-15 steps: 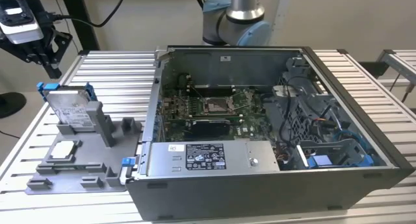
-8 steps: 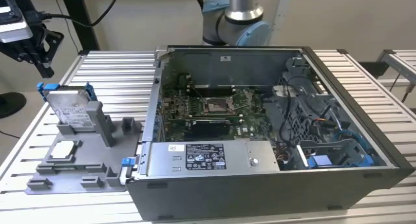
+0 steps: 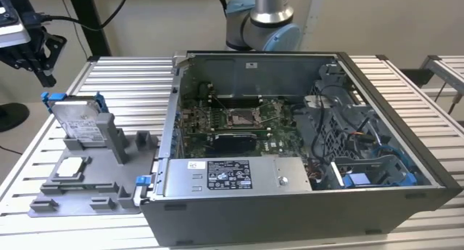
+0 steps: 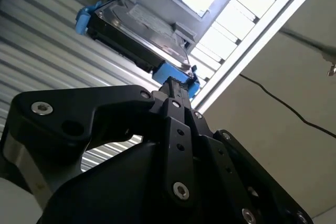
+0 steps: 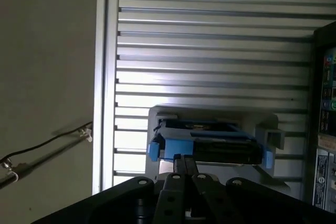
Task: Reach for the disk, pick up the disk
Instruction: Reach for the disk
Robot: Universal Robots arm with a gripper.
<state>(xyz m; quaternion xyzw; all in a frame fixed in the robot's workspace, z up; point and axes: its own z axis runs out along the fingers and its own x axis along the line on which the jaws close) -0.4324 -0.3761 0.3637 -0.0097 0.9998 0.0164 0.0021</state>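
The disk point(image 3: 78, 119) is a silver-grey hard drive with blue rails. It stands on edge in a slot of the grey holder point(image 3: 91, 193), at the exterior view's left. My gripper point(image 3: 45, 76) hangs in the air above the disk and a little further to that view's left, apart from it. In both wrist views the black fingertips point(image 4: 172, 83) point(image 5: 184, 160) lie close together with nothing between them. They point toward the disk point(image 4: 139, 24) point(image 5: 210, 142) and its blue end rail point(image 4: 176, 72).
An open computer case point(image 3: 392, 206) fills the middle and right of the slatted metal table point(image 3: 127, 79). A grey labelled box point(image 3: 232, 176) sits at the case's near edge. A small square silver chip point(image 3: 70, 167) lies on the holder. A black pole point(image 3: 87, 16) stands behind.
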